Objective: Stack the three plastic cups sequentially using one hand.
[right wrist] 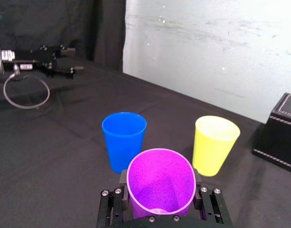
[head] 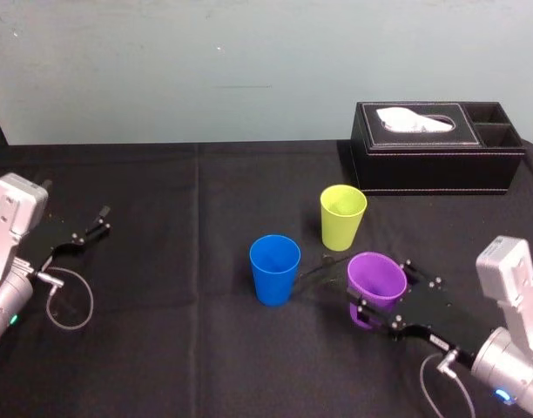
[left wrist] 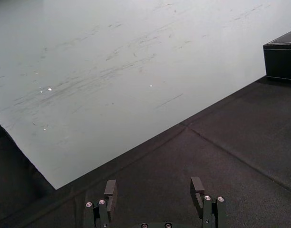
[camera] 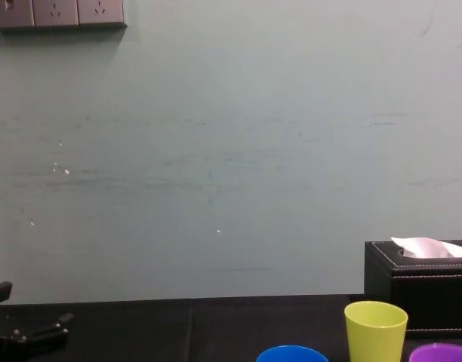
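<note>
Front right of the black table [head: 162, 348], the right gripper [head: 387, 292] has its jaws clamped on the purple cup [head: 374, 275], which is tilted. The blue cup [head: 275, 270] is near on its left and the yellow-green cup [head: 343, 218] stands just behind. Nothing's nested yet, so I'd say all the stacking is left to do. The right wrist view shows fingers [right wrist: 122, 179] hugging both sides of the cup, which the head view does too. The left gripper [left wrist: 154, 187] sits parked far left; its wrist view shows the jaws apart and empty.

Blue cup [camera: 291, 354] mostly off chest view
</note>
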Controlling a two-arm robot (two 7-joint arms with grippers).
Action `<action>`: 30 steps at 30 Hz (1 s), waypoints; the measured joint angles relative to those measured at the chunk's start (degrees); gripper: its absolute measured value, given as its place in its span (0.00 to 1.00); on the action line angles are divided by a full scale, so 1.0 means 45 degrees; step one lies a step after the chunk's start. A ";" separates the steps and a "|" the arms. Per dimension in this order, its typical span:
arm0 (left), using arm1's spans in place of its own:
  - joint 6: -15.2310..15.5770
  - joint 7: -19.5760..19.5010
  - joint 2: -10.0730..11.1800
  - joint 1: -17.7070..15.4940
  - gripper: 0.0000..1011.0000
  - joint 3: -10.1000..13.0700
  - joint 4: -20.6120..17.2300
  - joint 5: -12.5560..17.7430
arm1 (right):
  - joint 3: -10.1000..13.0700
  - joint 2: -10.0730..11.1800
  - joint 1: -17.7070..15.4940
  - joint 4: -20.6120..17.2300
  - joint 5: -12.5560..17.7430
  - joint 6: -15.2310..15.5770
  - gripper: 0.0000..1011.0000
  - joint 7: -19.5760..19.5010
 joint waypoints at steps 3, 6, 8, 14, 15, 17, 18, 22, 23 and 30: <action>-0.0001 0.0000 0.0000 0.0000 1.00 0.0000 0.0000 -0.0001 | 0.0177 0.0073 -0.0023 -0.0363 0.0168 0.0321 0.73 -0.0029; -0.0001 0.0000 0.0000 0.0000 1.00 0.0000 0.0000 0.0000 | 0.0298 0.0137 0.0026 -0.0694 0.0333 0.0673 0.73 -0.0047; -0.0001 -0.0001 0.0000 0.0000 1.00 0.0000 0.0000 -0.0001 | 0.0349 0.0163 0.0075 -0.0836 0.0423 0.0859 0.73 -0.0054; -0.0001 -0.0001 0.0000 0.0000 1.00 0.0000 0.0000 0.0000 | 0.0412 0.0215 0.0469 -0.1299 0.0620 0.1562 0.73 -0.0178; -0.0001 0.0000 -0.0001 0.0001 1.00 0.0000 0.0000 -0.0001 | 0.0383 0.0211 0.0598 -0.1357 0.0634 0.1697 0.73 -0.0211; -0.0001 0.0000 0.0000 0.0000 1.00 0.0000 0.0000 -0.0001 | 0.0302 0.0191 0.0783 -0.1426 0.0638 0.1840 0.73 -0.0234; 0.0000 -0.0001 0.0000 0.0000 1.00 0.0000 0.0000 0.0000 | 0.0266 0.0184 0.0851 -0.1444 0.0637 0.1877 0.73 -0.0239; 0.0000 -0.0001 0.0000 0.0000 1.00 0.0000 0.0000 -0.0001 | 0.0061 0.0102 0.1199 -0.1509 0.0616 0.2028 0.73 -0.0285; 0.0000 -0.0001 0.0000 0.0000 1.00 0.0000 0.0000 -0.0001 | 0.0011 0.0077 0.1268 -0.1520 0.0608 0.2056 0.73 -0.0298; -0.0001 -0.0001 0.0000 0.0000 1.00 0.0000 0.0000 -0.0001 | -0.0526 -0.0210 0.1912 -0.1513 0.0415 0.2282 0.73 -0.0407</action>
